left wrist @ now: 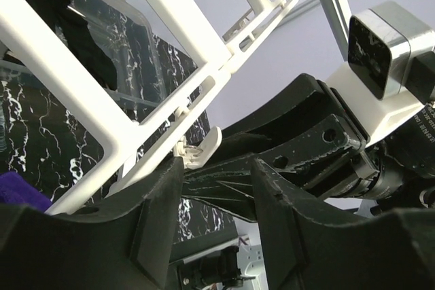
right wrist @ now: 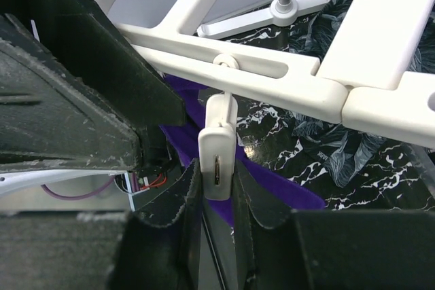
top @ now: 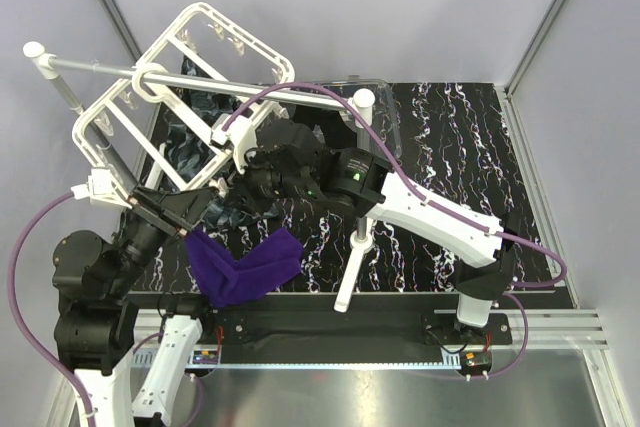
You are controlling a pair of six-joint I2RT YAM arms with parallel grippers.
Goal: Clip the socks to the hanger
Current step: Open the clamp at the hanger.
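while right jaws pinch a hanger clip [right wrist: 217, 161], left jaws ajar, empty — purple sock [top: 250, 265] beside.

I'm looking down on the white hanger [top: 110, 93], tilted in the upper left of the frame and hooked over the silver rod [top: 200, 77]. My left gripper [top: 190, 209] sits at centre left, just under the hanger's lower edge. The purple sock [top: 245, 267] is draped right below it, at lower centre. My right gripper [top: 238, 169] reaches in from the lower right and meets the hanger at centre. A dark plastic bag lies crumpled on the marbled mat [top: 450, 147] beneath the hanger. From up here I can't tell how either pair of jaws stands.
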